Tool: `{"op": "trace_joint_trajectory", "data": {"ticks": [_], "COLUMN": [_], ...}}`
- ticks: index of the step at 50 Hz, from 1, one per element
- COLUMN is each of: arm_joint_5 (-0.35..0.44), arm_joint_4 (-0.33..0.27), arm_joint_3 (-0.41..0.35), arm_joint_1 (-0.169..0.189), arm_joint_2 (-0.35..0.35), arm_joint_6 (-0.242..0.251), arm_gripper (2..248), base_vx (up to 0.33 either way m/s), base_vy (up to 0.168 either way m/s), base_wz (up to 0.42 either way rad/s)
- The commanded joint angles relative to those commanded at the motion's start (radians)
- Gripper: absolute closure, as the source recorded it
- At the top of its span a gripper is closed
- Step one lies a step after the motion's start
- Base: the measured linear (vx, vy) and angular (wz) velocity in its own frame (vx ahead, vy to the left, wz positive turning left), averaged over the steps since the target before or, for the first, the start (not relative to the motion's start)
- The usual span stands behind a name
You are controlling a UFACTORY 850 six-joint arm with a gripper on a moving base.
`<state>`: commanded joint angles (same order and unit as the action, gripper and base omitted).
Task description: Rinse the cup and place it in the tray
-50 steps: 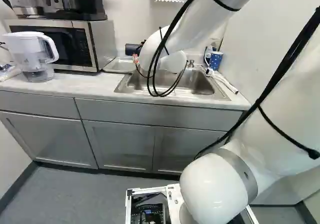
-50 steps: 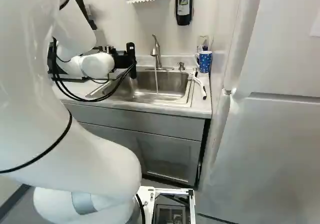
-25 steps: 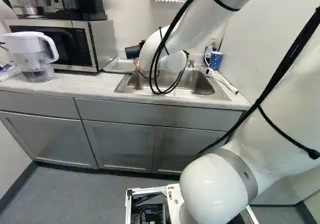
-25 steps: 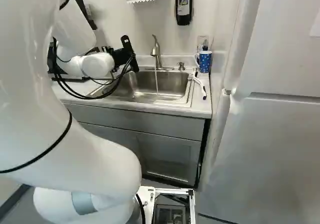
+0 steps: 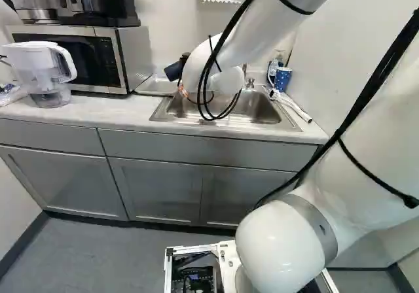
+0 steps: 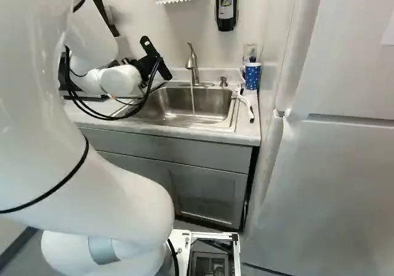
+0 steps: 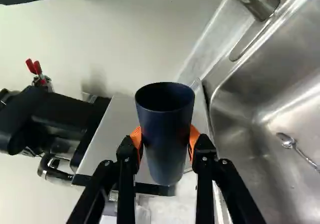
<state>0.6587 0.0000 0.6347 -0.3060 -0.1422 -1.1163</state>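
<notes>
Dark blue cup (image 7: 165, 144) grasped by the gripper (image 6: 148, 65).
The cup, its interior too dark to read, is pinched between both orange pads (image 7: 136, 137), left of the running faucet (image 6: 192, 65); the sink (image 7: 245, 159) holds a spoon (image 7: 287, 141).

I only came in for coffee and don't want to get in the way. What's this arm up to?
The robot arm's gripper is shut on a dark blue cup, holding it up near the tray beside the sink. Water runs from the faucet, but the cup isn't under it. Whether it has been rinsed, I can't tell; it isn't set down in the tray yet.
</notes>
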Motion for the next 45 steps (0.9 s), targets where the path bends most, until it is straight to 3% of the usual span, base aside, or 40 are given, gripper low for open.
{"op": "trace_joint_trajectory", "data": {"ticks": [45], "arm_joint_5": [0.000], "arm_joint_4": [0.000], "arm_joint_3": [0.000], "arm_joint_1": [0.000], "arm_joint_2": [0.000], "arm_joint_6": [0.473], "arm_gripper": [139], "base_vx": [0.000], "base_vy": [0.000], "base_wz": [0.000]}}
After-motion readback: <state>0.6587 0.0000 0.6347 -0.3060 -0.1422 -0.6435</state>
